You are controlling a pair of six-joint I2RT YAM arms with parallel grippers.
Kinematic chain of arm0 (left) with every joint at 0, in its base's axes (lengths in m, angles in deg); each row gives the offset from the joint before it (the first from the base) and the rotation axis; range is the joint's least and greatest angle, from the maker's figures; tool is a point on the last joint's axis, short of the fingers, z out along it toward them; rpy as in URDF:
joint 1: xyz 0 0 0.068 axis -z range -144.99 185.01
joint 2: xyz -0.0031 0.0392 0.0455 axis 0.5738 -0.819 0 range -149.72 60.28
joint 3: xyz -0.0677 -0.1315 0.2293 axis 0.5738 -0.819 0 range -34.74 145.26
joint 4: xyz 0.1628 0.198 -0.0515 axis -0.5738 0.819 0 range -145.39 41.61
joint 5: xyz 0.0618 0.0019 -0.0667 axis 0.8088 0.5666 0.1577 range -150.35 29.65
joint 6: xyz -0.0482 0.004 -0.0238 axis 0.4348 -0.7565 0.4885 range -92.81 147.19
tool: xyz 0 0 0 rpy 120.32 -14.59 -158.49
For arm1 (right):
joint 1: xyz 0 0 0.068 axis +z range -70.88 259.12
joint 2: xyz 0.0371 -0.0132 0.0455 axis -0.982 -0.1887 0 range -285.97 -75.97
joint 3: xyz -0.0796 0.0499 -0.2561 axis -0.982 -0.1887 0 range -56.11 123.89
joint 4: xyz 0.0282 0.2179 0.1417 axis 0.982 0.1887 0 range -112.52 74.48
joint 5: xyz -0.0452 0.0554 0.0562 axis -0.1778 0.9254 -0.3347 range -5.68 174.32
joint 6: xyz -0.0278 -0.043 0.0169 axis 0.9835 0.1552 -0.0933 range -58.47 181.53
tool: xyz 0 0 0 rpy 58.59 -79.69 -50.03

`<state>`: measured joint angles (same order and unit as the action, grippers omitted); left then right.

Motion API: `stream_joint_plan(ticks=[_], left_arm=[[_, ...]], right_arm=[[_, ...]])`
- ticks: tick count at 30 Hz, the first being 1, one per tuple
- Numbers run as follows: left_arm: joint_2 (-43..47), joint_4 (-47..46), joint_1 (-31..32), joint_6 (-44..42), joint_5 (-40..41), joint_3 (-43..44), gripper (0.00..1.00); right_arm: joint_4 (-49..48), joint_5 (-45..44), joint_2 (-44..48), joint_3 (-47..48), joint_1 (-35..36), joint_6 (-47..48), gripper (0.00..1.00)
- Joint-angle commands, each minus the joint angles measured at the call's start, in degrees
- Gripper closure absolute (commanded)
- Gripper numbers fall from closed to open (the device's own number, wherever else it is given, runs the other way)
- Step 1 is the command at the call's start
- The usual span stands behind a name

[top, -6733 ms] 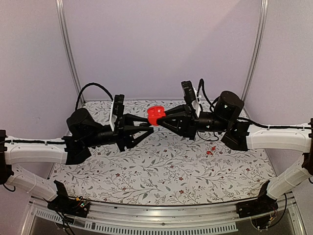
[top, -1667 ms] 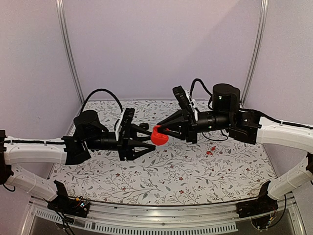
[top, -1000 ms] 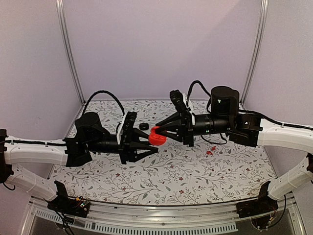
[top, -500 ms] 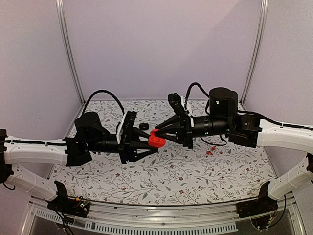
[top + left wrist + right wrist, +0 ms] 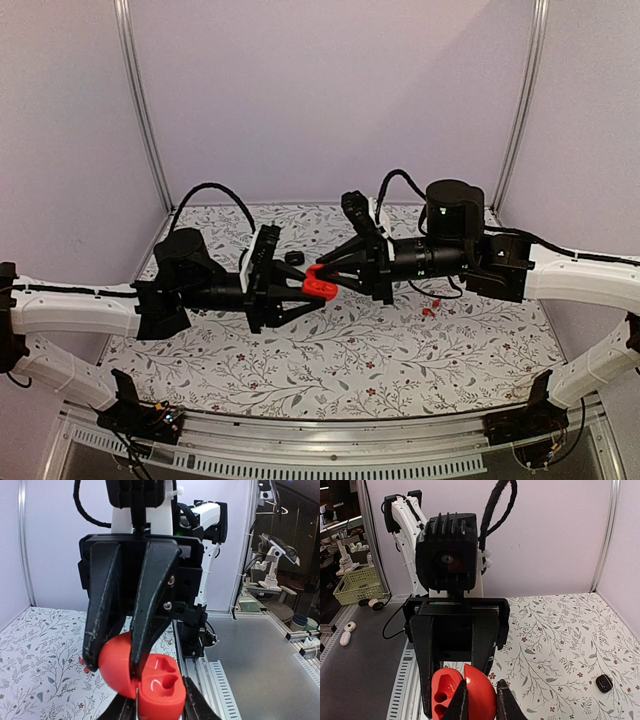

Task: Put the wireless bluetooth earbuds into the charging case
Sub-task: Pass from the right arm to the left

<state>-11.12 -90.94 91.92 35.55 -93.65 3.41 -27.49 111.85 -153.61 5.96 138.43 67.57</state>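
One red charging case (image 5: pixel 318 284) is held open above the flowered table (image 5: pixel 400 350): the left gripper (image 5: pixel 159 707) is clamped on its base and the right gripper (image 5: pixel 481 700) is clamped on its lid. The red wireless bluetooth earbuds (image 5: pixel 428 312) lie on the table well to the right of the case, and a small black object (image 5: pixel 294 258) lies behind the case, to its left.

Floral tablecloth (image 5: pixel 400 350), small black object (image 5: pixel 293 258), perhaps a case, lilac walls (image 5: pixel 330 100)
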Motion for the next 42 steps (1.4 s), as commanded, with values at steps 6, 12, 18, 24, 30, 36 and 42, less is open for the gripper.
stream_joint_plan(ticks=[6, 12, 18, 24, 30, 36, 42], left_arm=[[-0.74, -1.72, 0.73, -0.29, 0.73, 0.71, 0.78], [-0.97, -1.72, 0.75, -0.33, 0.86, 0.44, 0.7], [-0.81, -1.58, 0.73, -0.57, 0.61, 0.36, 0.78], [-0.55, -1.89, 0.68, -1.36, -0.3, 0.02, 0.9], [1.46, -2.53, 0.68, -3.32, -0.14, -1.08, 0.93], [3.85, -1.22, 0.72, -5.95, 1.53, -2.28, 0.96], [3.21, -0.58, 0.73, -4.78, 1.92, -2.05, 0.99]], right_arm=[[-1.33, -0.63, 0.26, -0.2, 0.49, -0.92, 1.0], [-1.48, -0.72, 0.43, -0.16, 0.5, -1.16, 1.0], [-1.48, -0.63, 0.46, -0.1, 0.51, -1.34, 1.0], [-1.56, -0.6, 0.31, 0.06, 0.48, -1.88, 1.0], [-3.15, 2.99, -0.14, -0.85, -1.4, -5.09, 0.96], [-4.97, 7.27, -0.08, -2.28, -4.37, -10.19, 0.89], [-6.34, 10.37, -0.38, -2.3, -4.41, -10.87, 0.62]])
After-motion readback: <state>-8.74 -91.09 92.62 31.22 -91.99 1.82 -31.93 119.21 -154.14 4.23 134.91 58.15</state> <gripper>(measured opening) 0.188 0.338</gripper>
